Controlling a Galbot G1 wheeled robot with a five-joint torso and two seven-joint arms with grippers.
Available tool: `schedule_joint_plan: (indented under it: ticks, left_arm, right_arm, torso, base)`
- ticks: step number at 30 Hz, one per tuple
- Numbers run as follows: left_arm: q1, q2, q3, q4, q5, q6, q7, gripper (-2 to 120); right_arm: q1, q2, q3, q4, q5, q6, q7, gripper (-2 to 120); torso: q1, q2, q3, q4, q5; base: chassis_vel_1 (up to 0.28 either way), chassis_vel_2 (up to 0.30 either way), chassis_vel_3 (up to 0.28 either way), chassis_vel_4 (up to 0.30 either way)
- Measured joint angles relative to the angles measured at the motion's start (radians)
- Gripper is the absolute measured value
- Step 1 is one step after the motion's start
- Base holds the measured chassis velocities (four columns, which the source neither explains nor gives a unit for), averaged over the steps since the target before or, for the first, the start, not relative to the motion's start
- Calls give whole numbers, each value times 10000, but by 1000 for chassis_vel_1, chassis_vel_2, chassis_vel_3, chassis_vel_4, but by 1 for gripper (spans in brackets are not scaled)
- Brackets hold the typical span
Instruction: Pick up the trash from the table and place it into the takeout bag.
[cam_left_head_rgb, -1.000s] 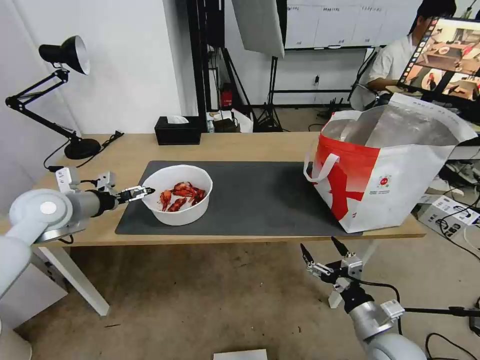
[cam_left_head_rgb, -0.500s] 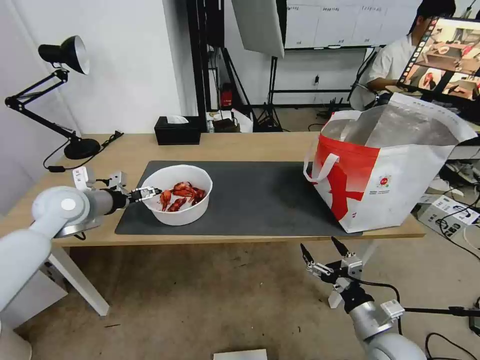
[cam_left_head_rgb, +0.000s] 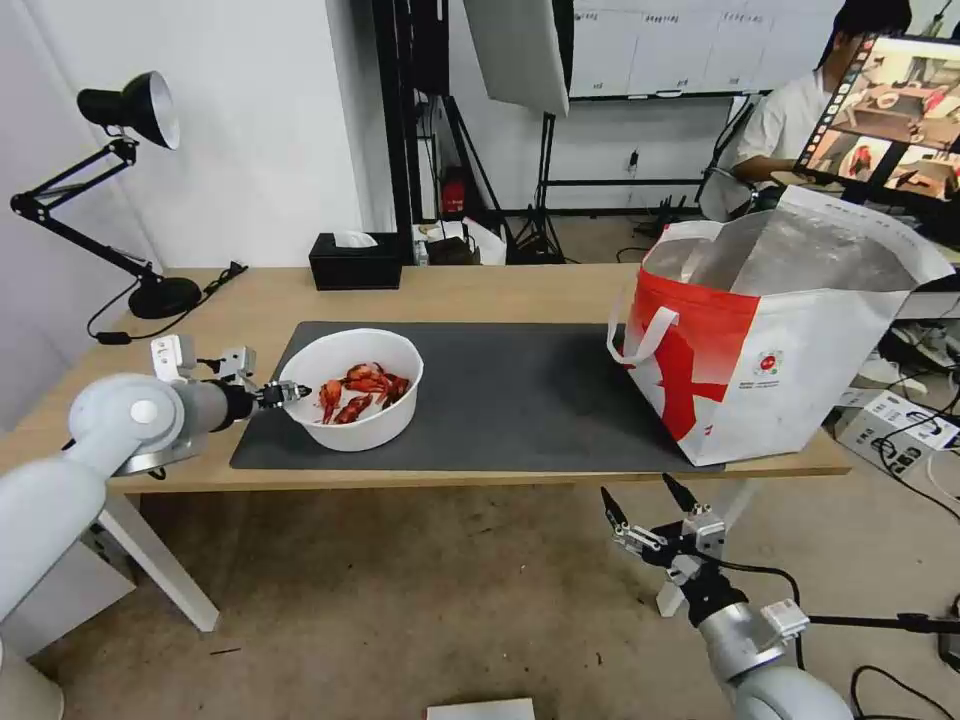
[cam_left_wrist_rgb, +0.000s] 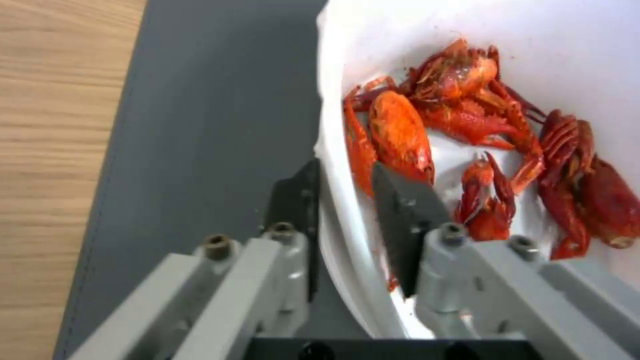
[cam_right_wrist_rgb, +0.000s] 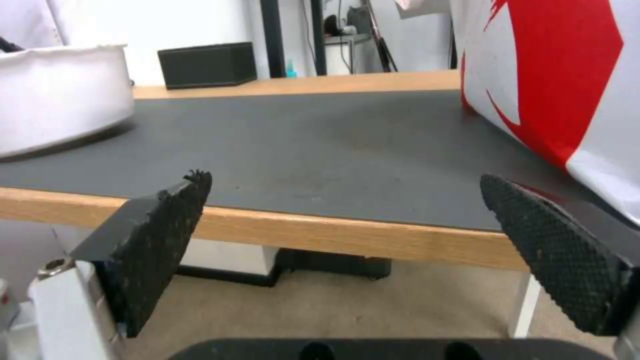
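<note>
Plainly, no writing can be read; the takeout bag (cam_left_head_rgb: 775, 335) bears only a small round red logo (cam_left_head_rgb: 768, 363) on white, beside its red panel, well off from both jaws. Between the left gripper (cam_left_head_rgb: 287, 392)'s nearly closed jaws sits the rim of the white bowl (cam_left_head_rgb: 352, 389) — red crayfish shells (cam_left_wrist_rgb: 480, 145) just past the inner finger (cam_left_wrist_rgb: 400, 210). Below the table (cam_left_head_rgb: 500, 290) edge, the right gripper (cam_left_head_rgb: 650, 505) hangs with jaws wide apart — holding nothing.
</note>
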Motion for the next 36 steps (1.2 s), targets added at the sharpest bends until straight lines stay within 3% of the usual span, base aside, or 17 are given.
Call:
schedule_joint_plan:
  ticks: [6, 11, 19, 23, 26, 36]
  left_arm:
    - [-145, -1, 172, 28, 0, 11, 14, 0]
    - [-164, -3, 197, 25, 0, -63, 53, 0]
    - [-239, 21, 38, -404, 201, -1170, 605, 0]
    - [-938, -32, 450, -593, 214, -1756, 755, 0]
    - [-2178, -247, 1273, -643, 256, -2360, 1033, 0]
    - [-5053, -1339, 3638, -502, 312, -3053, 1085, 0]
  right_arm:
    - [0, 0, 1, 0, 0, 0, 0, 100]
    - [1, 0, 0, 0, 0, 0, 0, 100]
    - [1, 0, 0, 0, 0, 0, 0, 100]
    - [0, 0, 0, 0, 0, 0, 0, 100]
    - [0, 0, 0, 0, 0, 0, -2, 100]
    - [1, 0, 0, 1, 0, 0, 0, 100]
  torso:
    - [0, 0, 0, -1, 1]
    - [0, 0, 0, 0, 0]
    - [1, 0, 0, 1, -1]
    - [0, 0, 1, 1, 0]
    - [1, 0, 1, 0, 0]
    - [1, 0, 1, 0, 1]
  base:
    - [0, 0, 0, 0]
    - [0, 0, 0, 0]
    - [0, 0, 0, 0]
    - [0, 0, 0, 0]
    - [0, 0, 0, 0]
    - [0, 0, 0, 0]
